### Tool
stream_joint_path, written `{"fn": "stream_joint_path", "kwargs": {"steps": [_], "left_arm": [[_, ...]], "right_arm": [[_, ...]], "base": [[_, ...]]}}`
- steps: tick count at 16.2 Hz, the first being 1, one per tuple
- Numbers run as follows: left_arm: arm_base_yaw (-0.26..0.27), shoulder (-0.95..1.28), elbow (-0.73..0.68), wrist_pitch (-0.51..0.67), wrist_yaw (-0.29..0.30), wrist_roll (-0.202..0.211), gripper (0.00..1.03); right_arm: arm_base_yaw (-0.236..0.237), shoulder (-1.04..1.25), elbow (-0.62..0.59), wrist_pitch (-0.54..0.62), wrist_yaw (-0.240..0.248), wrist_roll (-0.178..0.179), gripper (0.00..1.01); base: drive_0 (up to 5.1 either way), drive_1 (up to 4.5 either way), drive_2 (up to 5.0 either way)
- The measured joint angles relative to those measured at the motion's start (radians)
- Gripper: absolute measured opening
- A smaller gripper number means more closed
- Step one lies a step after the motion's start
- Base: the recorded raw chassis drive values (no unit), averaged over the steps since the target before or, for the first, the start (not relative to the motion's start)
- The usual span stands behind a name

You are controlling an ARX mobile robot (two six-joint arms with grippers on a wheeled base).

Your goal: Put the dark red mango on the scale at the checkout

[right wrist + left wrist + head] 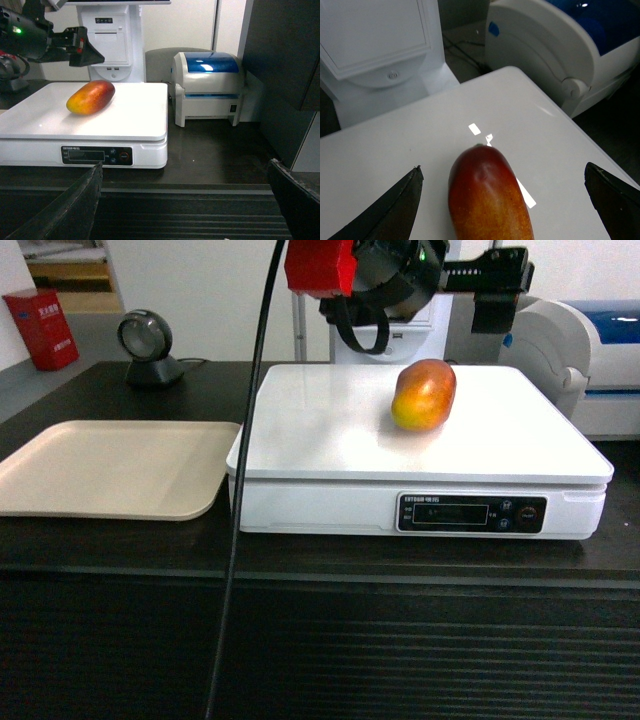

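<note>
From the head camera, the checkout (320, 640) sat nearest me, its ribbed dark front running across the bottom. On its top I had the scale (330, 430), display strip facing me, with a beige tray (110, 468) just beside it on the left. The dark red mango (424, 394) lay on the white platform, right of centre and toward the back. Its long axis ran roughly front to back, tilted a little: the orange-yellow end pointed toward me, the dark red end away toward the far edge.

My left gripper (502, 200) hovered above the mango with its fingers spread wide, one on each side of the fruit and neither touching it; it held nothing. My right gripper (185, 200) hung low in front of the counter, fingers also wide apart and empty.

Farther back I saw a round barcode scanner (147, 348), a white-and-blue printer (207, 87) and a red box (42, 328).
</note>
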Motion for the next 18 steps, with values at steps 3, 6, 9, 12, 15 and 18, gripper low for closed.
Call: {"fn": "stream_joint_path", "kwargs": {"steps": [3,6,9,12,15,18], "left_arm": [[-0.008,-0.078,-0.097,0.09,0.011,0.059,0.98],[0.004,-0.11,-0.138,0.092,0.022,0.089,0.98],[0.079,-0.174,-0.229,0.108,0.025,0.055,0.98],[0.209,-0.325,-0.419,0.189,-0.022,0.042,0.98],[0.373,-0.574,-0.703,0.341,-0.029,0.043,0.98],[0.481,-0.856,-0.957,0.393,-0.017,0.064,0.98]], "right_arm": [[0.0,0.0,0.0,0.0,0.0,0.0,0.98],[0.0,0.0,0.0,0.0,0.0,0.0,0.98],[0.0,0.0,0.0,0.0,0.0,0.0,0.98],[0.0,0.0,0.0,0.0,0.0,0.0,0.98],[0.0,0.0,0.0,0.0,0.0,0.0,0.98],[0.0,0.0,0.0,0.0,0.0,0.0,0.98]], "base": [[0.0,0.0,0.0],[0.0,0.0,0.0],[0.0,0.0,0.0],[0.0,0.0,0.0],[0.0,0.0,0.0],[0.0,0.0,0.0]]}}
